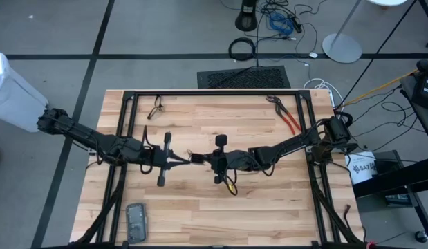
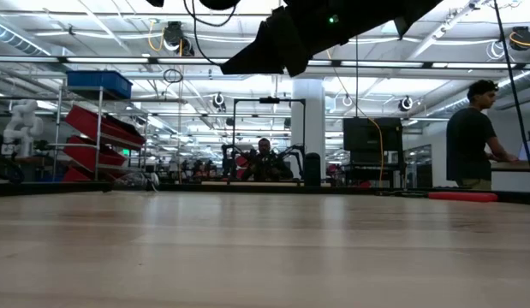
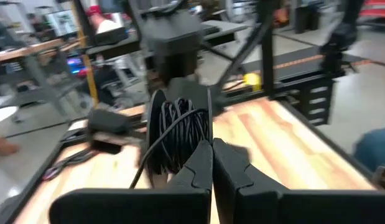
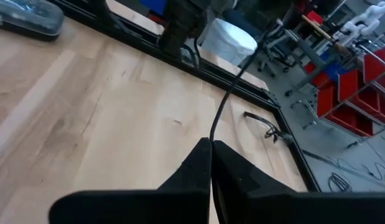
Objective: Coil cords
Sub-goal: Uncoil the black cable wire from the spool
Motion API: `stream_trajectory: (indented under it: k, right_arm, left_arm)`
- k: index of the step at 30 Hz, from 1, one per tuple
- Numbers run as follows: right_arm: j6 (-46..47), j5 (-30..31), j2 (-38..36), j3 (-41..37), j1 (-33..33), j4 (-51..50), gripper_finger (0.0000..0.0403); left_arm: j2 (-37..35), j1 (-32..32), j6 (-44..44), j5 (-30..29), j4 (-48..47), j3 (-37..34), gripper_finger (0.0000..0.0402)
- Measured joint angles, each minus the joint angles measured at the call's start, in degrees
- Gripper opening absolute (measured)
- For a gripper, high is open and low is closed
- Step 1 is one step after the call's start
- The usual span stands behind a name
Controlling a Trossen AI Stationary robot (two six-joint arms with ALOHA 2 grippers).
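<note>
Overhead cam straight down, low cam level across table (image 1: 200, 207), wrist cams close; all sharing tabletop.

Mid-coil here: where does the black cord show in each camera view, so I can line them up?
High view: black cord mid-picture, where the two arms meet.
Low view: one strand at the top, running down to the right gripper's tip.
Left wrist view: a coiled bundle just ahead of the left gripper.
Right wrist view: one strand leading from the shut right gripper.
Shared landmark: flat dark device, high and right wrist views.
</note>
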Motion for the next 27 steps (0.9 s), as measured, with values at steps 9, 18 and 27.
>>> stream_trajectory:
  k: [9,18,27]
  right_arm:
    - [-0.12,4.96,-3.37,-0.04,0.03,-0.92,0.0000]
    - [-0.57,9.21,-11.10,-0.04,2.25,-3.46,0.0000]
    - [-4.16,13.55,-20.13,-0.04,6.80,-8.22,0.0000]
  left_arm:
    - [0.11,0.00,-0.02,12.13,-0.04,0.00,0.0000]
    - [5.36,0.00,-0.07,16.78,-0.02,0.00,0.0000]
    - [10.72,0.72,1.51,14.61,-0.76,-0.02,0.0000]
